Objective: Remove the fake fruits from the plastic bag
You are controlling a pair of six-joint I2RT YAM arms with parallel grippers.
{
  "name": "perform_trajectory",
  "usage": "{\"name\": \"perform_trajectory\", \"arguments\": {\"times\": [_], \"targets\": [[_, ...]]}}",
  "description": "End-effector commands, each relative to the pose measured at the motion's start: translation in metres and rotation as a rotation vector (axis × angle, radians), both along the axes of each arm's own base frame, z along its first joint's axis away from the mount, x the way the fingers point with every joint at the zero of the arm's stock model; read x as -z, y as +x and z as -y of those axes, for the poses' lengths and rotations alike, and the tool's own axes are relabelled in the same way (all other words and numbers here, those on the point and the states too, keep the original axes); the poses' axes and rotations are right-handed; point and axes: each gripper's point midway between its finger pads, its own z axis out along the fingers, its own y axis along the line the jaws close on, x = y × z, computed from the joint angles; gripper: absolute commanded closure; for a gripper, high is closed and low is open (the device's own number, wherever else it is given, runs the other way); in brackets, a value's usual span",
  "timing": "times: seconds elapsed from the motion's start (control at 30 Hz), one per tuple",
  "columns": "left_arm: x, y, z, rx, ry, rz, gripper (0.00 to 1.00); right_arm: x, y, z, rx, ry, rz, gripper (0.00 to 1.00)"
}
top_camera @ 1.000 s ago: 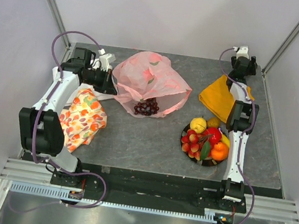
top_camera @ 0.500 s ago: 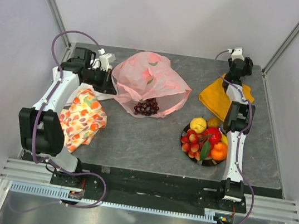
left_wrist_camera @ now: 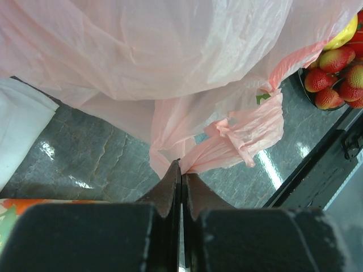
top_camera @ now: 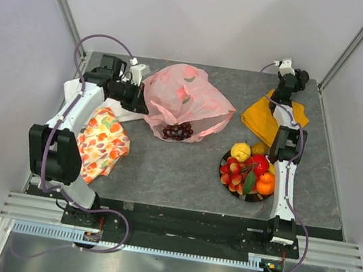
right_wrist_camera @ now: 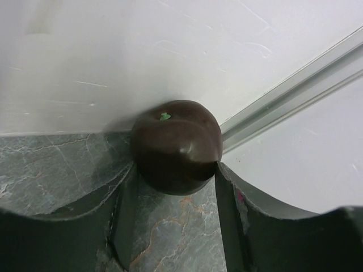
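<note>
So, left claw (left_wrist_camera: pixel 181 170) clenched on plastic bag (left_wrist_camera: pixel 170 68); right claw (right_wrist_camera: pixel 176 170), arm (top_camera: pixel 287 167) outstretched, grasps brown oval (right_wrist_camera: pixel 176 144).

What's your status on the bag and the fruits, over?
Left hand shut on plastic bag edge. Right hand shut on brown fruit at far corner. Grape bunch in bag; nothing seen blocking it.

A: Middle of frame?
B: The plastic bag (top_camera: pixel 185 102), grape bunch (top_camera: pixel 177 131) inside near its lower edge. On the bag's left edge, the left gripper (left_wrist_camera: pixel 181 168) pinches it.
A: Right side?
B: A dish (top_camera: pixel 248 199) of fruits (top_camera: pixel 249 165) lower right, a cloth (top_camera: pixel 260 120) above it, the right gripper (right_wrist_camera: pixel 176 165) clamping a single fruit (right_wrist_camera: pixel 176 141) in the upper right corner.
A: Left?
B: A second cloth (top_camera: pixel 101 141), lower left of the bag.
</note>
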Motion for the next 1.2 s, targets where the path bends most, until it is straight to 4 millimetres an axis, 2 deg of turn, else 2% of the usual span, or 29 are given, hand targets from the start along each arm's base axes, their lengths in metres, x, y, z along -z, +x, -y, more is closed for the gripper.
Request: {"name": "perform_trajectory", "arguments": {"times": [0.0, 0.1, 0.13, 0.17, 0.2, 0.23, 0.27, 0.3, 0.33, 0.37, 0.4, 0.43, 0.5, 0.53, 0.6, 0.63, 0.7, 0.73, 0.8, 0.83, 0.87, 0.9, 0.93, 0.97, 1.0, 1.03, 1.07, 1.1, 1.17], "targets": [[-0.011, 0.015, 0.001, 0.029, 0.038, 0.08, 0.98, 0.003, 0.007, -0.008, -0.056, -0.047, 0.007, 0.65], [-0.009, 0.015, 0.001, 0.026, 0.045, 0.072, 0.98, 0.005, 0.008, -0.018, -0.074, -0.059, -0.005, 0.78], [-0.008, 0.016, 0.001, 0.023, 0.047, 0.073, 0.98, -0.005, 0.009, -0.021, -0.08, -0.06, 0.004, 0.81], [-0.009, 0.016, 0.001, 0.023, 0.046, 0.075, 0.98, 0.009, 0.006, -0.027, -0.086, -0.056, -0.032, 0.9], [-0.009, 0.016, 0.0, 0.022, 0.049, 0.077, 0.99, 0.006, 0.005, -0.039, -0.093, -0.066, -0.031, 0.95], [-0.012, 0.017, 0.001, 0.019, 0.045, 0.082, 0.99, -0.014, 0.004, -0.043, -0.085, -0.074, -0.012, 0.99], [-0.014, 0.018, 0.0, 0.017, 0.044, 0.09, 0.98, -0.001, -0.005, -0.046, -0.063, -0.074, -0.057, 1.0], [-0.015, 0.019, 0.0, 0.017, 0.042, 0.092, 0.98, -0.01, -0.007, -0.052, -0.066, -0.071, -0.035, 0.99], [-0.02, 0.02, 0.001, 0.013, 0.036, 0.101, 0.98, -0.046, -0.008, -0.071, -0.089, -0.063, 0.012, 0.99], [-0.021, 0.02, 0.0, 0.011, 0.032, 0.105, 0.99, -0.035, -0.016, -0.079, -0.101, -0.057, -0.024, 1.0], [-0.024, 0.02, 0.001, 0.014, 0.019, 0.11, 0.98, -0.047, -0.018, -0.093, -0.104, -0.047, -0.007, 1.0], [-0.027, 0.019, 0.0, 0.002, 0.007, 0.108, 0.98, -0.081, -0.02, -0.101, -0.112, -0.039, 0.033, 1.0], [-0.031, 0.019, 0.0, -0.004, -0.026, 0.114, 0.98, -0.091, -0.027, -0.126, -0.184, 0.0, 0.017, 0.99], [-0.033, 0.019, -0.002, -0.016, -0.042, 0.108, 0.98, -0.139, -0.035, -0.133, -0.209, 0.004, 0.075, 1.0], [-0.04, 0.023, -0.003, -0.035, -0.078, 0.119, 0.98, -0.142, -0.05, -0.149, -0.254, 0.033, 0.038, 1.0], [-0.04, 0.022, -0.002, -0.037, -0.095, 0.117, 0.98, -0.185, -0.062, -0.152, -0.275, 0.066, 0.085, 1.0], [-0.048, 0.025, 0.004, -0.03, -0.142, 0.134, 0.99, -0.185, -0.081, -0.16, -0.32, 0.145, -0.014, 1.0], [-0.052, 0.026, 0.006, -0.024, -0.159, 0.143, 0.98, -0.226, -0.097, -0.168, -0.368, 0.201, 0.035, 1.0], [-0.058, 0.028, 0.011, -0.013, -0.194, 0.138, 0.98, -0.224, -0.123, -0.176, -0.417, 0.271, -0.057, 1.0], [-0.063, 0.03, 0.013, -0.008, -0.206, 0.141, 0.98, -0.246, -0.145, -0.188, -0.484, 0.321, -0.048, 1.0], [-0.064, 0.031, 0.014, -0.003, -0.213, 0.142, 0.98, -0.251, -0.158, -0.197, -0.547, 0.348, -0.07, 1.0], [-0.066, 0.032, 0.015, 0.007, -0.222, 0.147, 0.99, -0.244, -0.178, -0.201, -0.579, 0.38, -0.145, 0.99], [-0.07, 0.032, 0.016, 0.013, -0.225, 0.156, 0.98, -0.273, -0.204, -0.206, -0.634, 0.392, -0.123, 1.0], [-0.072, 0.032, 0.016, 0.016, -0.229, 0.16, 0.99, -0.261, -0.225, -0.227, -0.76, 0.448, -0.187, 1.0], [-0.074, 0.031, 0.017, 0.018, -0.236, 0.159, 0.98, -0.251, -0.248, -0.226, -0.793, 0.49, -0.261, 1.0], [-0.078, 0.032, 0.018, 0.023, -0.241, 0.169, 0.98, -0.261, -0.279, -0.233, -0.863, 0.503, -0.278, 0.99], [-0.079, 0.031, 0.018, 0.023, -0.247, 0.168, 0.99, -0.247, -0.31, -0.244, -0.936, 0.548, -0.383, 1.0], [-0.083, 0.029, 0.02, 0.03, -0.254, 0.174, 0.98, -0.255, -0.338, -0.248, -0.986, 0.551, -0.404, 1.0], [-0.085, 0.026, 0.02, 0.031, -0.255, 0.18, 0.99, -0.229, -0.388, -0.258, -1.06, 0.593, -0.573, 1.0]]}}
